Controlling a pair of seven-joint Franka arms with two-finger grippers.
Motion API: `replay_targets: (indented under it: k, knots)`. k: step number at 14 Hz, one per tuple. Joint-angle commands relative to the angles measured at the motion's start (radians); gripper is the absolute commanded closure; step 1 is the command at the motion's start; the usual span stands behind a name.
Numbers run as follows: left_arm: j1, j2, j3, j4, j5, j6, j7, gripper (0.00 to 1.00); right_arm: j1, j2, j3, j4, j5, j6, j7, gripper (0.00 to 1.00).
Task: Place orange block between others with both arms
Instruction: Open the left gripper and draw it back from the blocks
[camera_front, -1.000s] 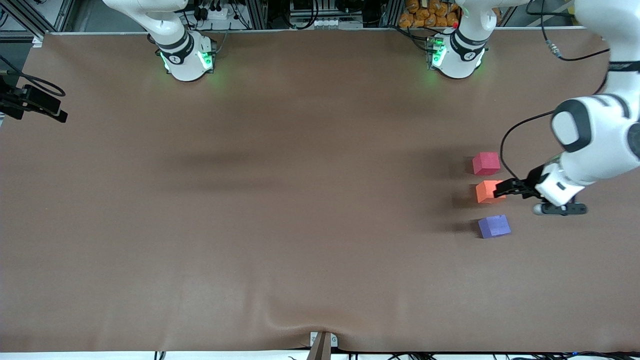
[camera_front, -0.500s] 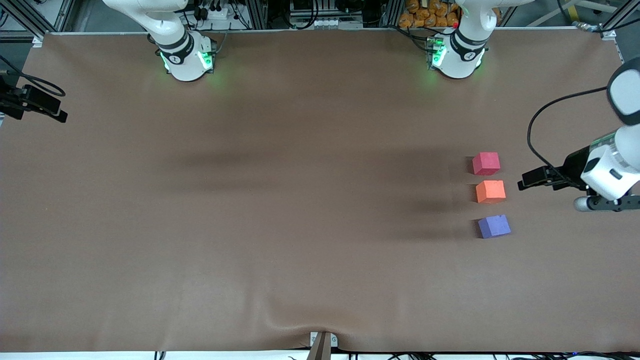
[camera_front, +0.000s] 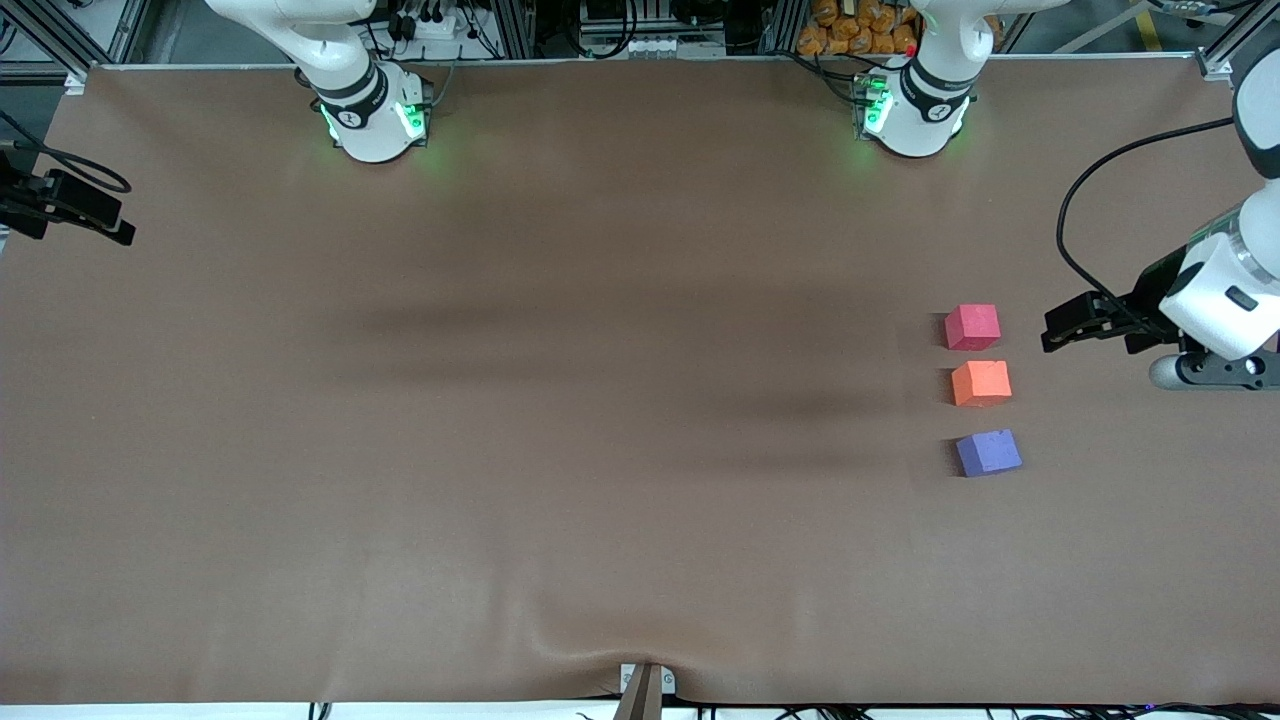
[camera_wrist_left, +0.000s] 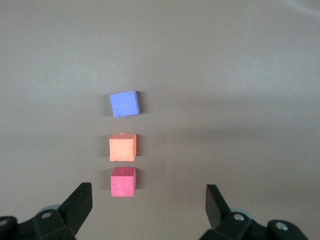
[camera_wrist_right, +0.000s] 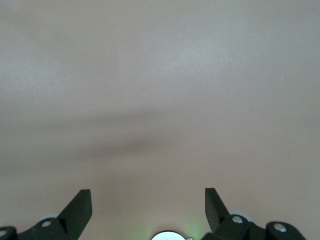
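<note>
Orange block (camera_front: 981, 383) sits between your other two cubes.
Your left gripper (camera_front: 1062, 327) hangs wide open, empty, just beside it; right gripper (camera_wrist_right: 147, 210) likewise open and empty, but far from it.

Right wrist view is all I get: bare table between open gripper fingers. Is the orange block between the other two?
Observer: Yes, the orange block sits in line between the red block and the purple block, toward the left arm's end of the table.
Operator: Anything holding it?
Observer: No, the left gripper hangs open over the table beside the red block, empty.
Operator: Does the front view show my gripper?
Observer: Yes, the right gripper is at its far left edge; that arm's base shows too.
</note>
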Motion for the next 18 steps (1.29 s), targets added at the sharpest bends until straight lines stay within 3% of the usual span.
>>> replay_targets:
  k: [1, 8, 15, 18]
  knots:
    - [0.001, -0.026, -0.004, 0.006, 0.039, -0.050, -0.001, 0.00, 0.002, 0.000, -0.001, 0.008, 0.002, -0.004, 0.010, 0.00]
    - [0.001, -0.036, -0.015, 0.049, 0.117, -0.082, 0.006, 0.00, 0.001, 0.004, -0.001, 0.008, 0.001, -0.004, 0.009, 0.00]
    - [0.001, -0.137, -0.050, 0.028, 0.120, -0.103, -0.023, 0.00, 0.001, 0.004, 0.000, 0.008, 0.001, -0.003, 0.010, 0.00]
    - [-0.007, -0.172, -0.015, 0.002, 0.114, -0.142, -0.015, 0.00, 0.001, 0.006, -0.001, 0.008, -0.001, -0.003, 0.009, 0.00]
